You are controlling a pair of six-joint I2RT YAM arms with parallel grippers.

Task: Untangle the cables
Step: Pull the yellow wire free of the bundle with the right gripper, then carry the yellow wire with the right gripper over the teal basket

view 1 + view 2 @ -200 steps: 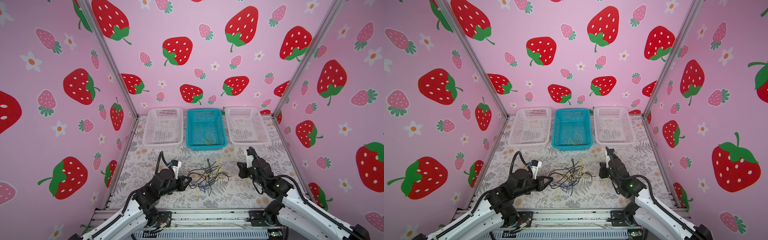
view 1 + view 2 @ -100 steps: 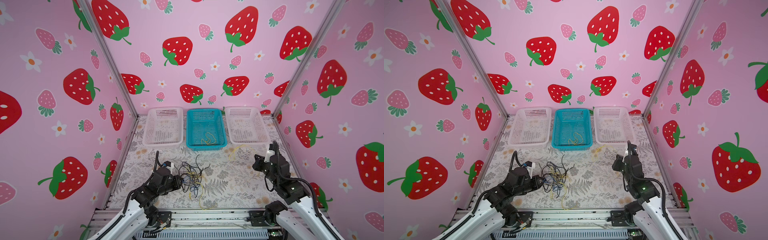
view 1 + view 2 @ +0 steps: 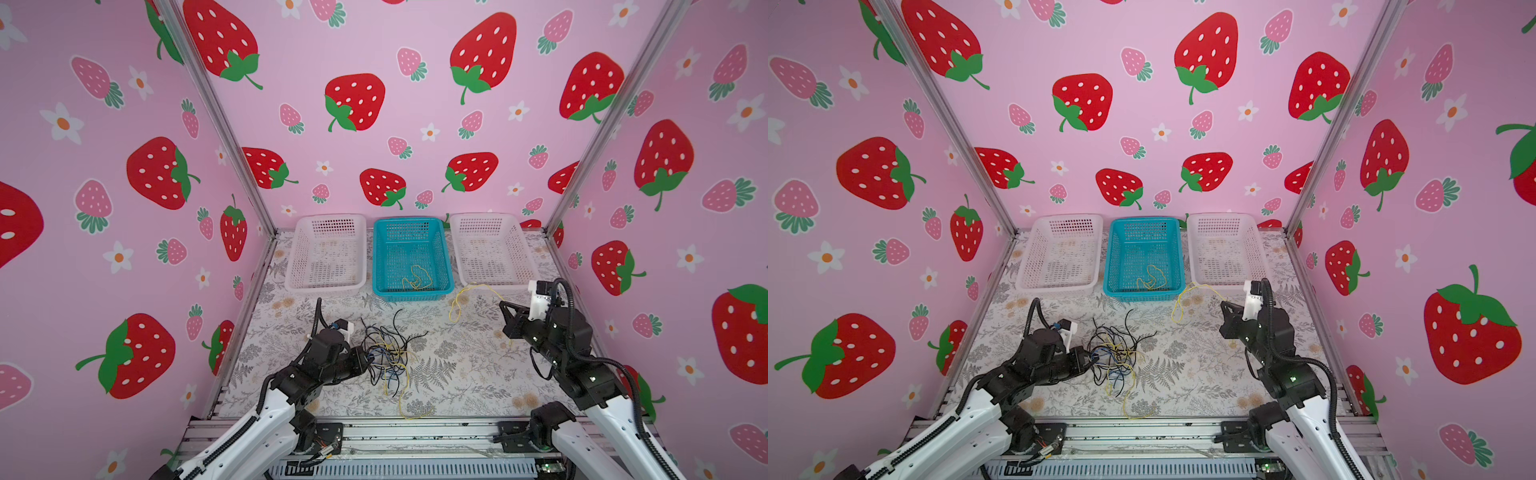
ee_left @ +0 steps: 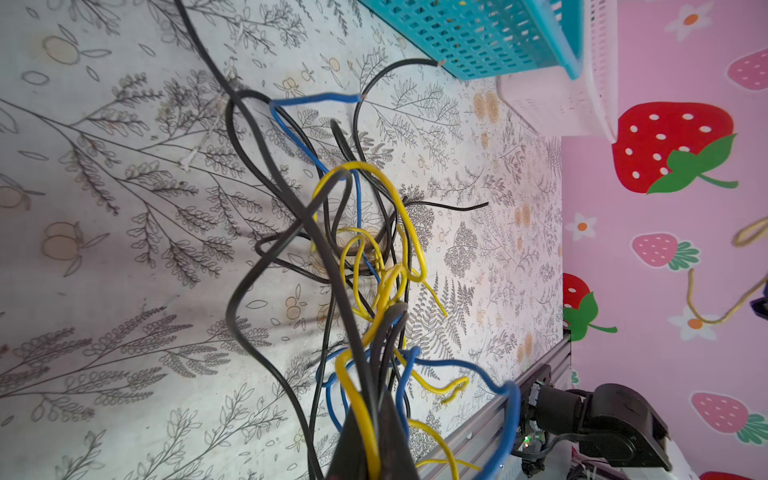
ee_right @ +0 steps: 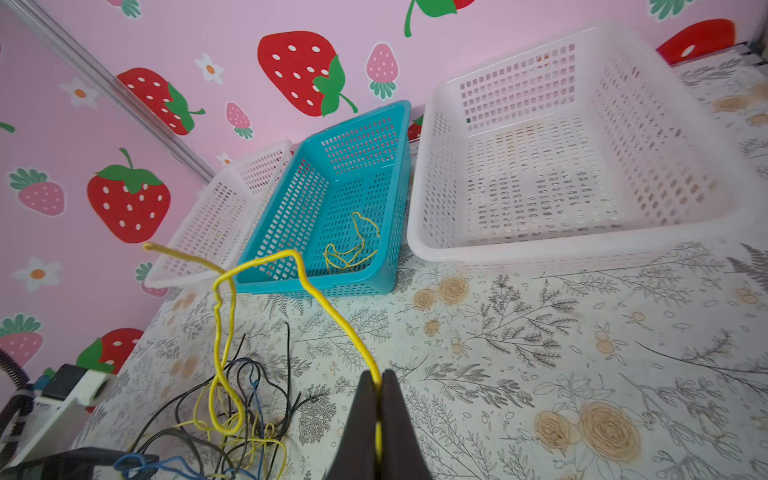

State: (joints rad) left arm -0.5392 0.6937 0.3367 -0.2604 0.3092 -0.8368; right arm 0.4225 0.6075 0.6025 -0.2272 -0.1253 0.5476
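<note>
Cables (image 3: 388,357) in black, yellow and blue lie in a loose tangle on the flowered table (image 3: 457,374), left of the middle and toward the near edge, in both top views. The left hand (image 3: 366,360) lies low at the tangle's left side, closed on a bunch of strands. The right hand (image 3: 503,306) is raised on the right, well apart from the tangle. It pinches a single yellow cable (image 3: 457,299) that arches toward the teal basket (image 3: 411,223) and hangs in a loop just in front of it. A curled yellow wire (image 3: 417,277) lies inside that basket, which stands between the left white basket (image 3: 332,218) and the right white basket (image 3: 486,217) at the back wall.

From the left wrist, the left hand (image 4: 374,415) has its jaws shut on black, yellow and blue strands. The rest of the cables (image 4: 357,249) fan out beyond it, some lifted off the table.

From the right wrist, the right hand (image 5: 377,386) presses its jaws together on the yellow cable (image 5: 309,286), which rises from them, bends and drops in a loop. Beyond stand the teal basket (image 5: 399,120) with the curled yellow wire (image 5: 349,249) and the right white basket (image 5: 582,245).
</note>
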